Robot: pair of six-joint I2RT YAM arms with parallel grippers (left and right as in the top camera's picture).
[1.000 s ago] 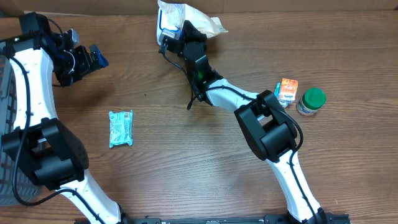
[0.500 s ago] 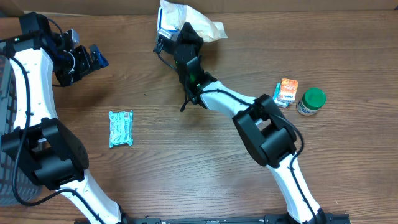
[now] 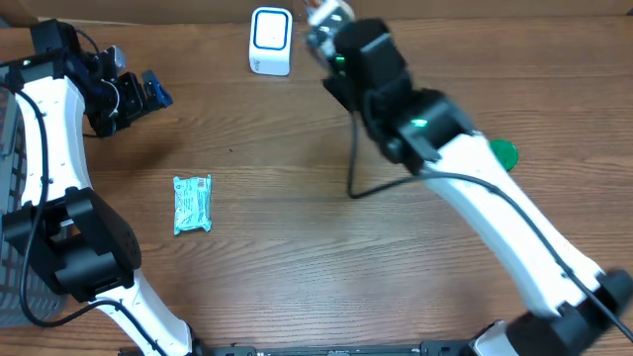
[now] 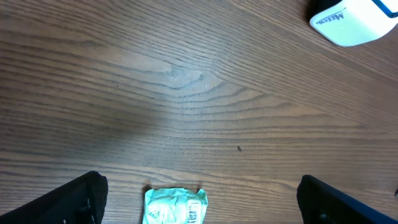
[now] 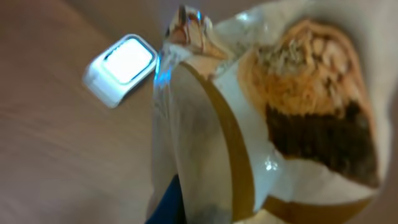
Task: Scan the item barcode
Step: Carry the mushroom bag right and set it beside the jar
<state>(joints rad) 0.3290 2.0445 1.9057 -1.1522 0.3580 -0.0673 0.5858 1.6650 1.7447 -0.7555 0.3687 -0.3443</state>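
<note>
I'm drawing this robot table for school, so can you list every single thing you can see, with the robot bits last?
white box scanner with a blue-edged screen: one, white and blue, far edge of the table.
teal plastic packet: one, teal, flat on the table, left of the middle.
cream and orange crinkly snack bag: one, cream, orange and brown, in the air near the scanner.
green-lidded jar: one, green lid, right side, mostly hidden by the right arm.
grey mesh basket: one, grey, left edge of the view.
brown wooden table: one, brown, under everything.
left claw: one, black and blue, far left, open and holding nothing.
right claw: one, black, shut on the snack bag.
</note>
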